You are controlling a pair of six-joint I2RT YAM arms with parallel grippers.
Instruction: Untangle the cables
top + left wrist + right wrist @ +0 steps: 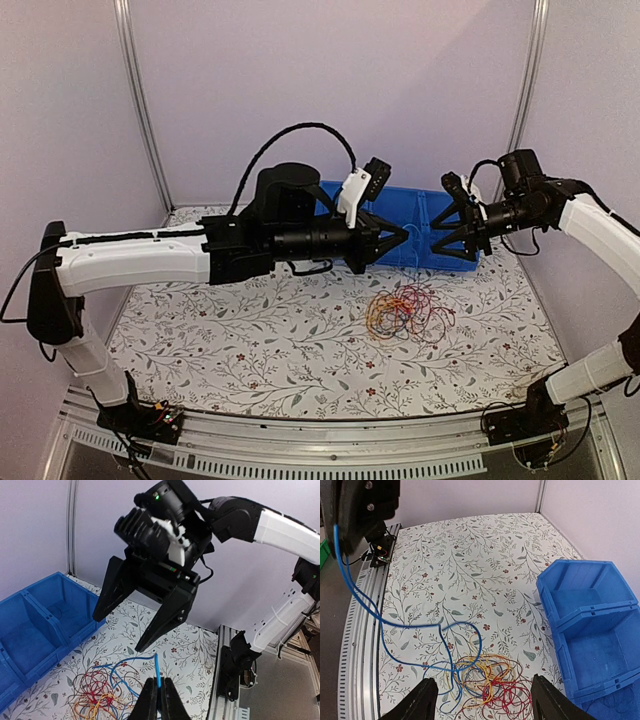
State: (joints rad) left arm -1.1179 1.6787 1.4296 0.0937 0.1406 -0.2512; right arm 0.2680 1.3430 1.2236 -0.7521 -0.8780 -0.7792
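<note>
The left gripper (159, 700) clamps a blue cable (157, 672), faint from above. The right gripper (440, 235) gapes; the cables (490, 680) tangle mid-way across the table (250, 340).

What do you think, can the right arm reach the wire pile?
Probably yes. The right gripper hangs above and beside the cables, jaws open and empty, nothing in between. The blue cable in the left gripper runs close.

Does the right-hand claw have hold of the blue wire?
No: the right gripper hangs open with nothing between its jaws, while the left gripper pinches the blue wire.
</note>
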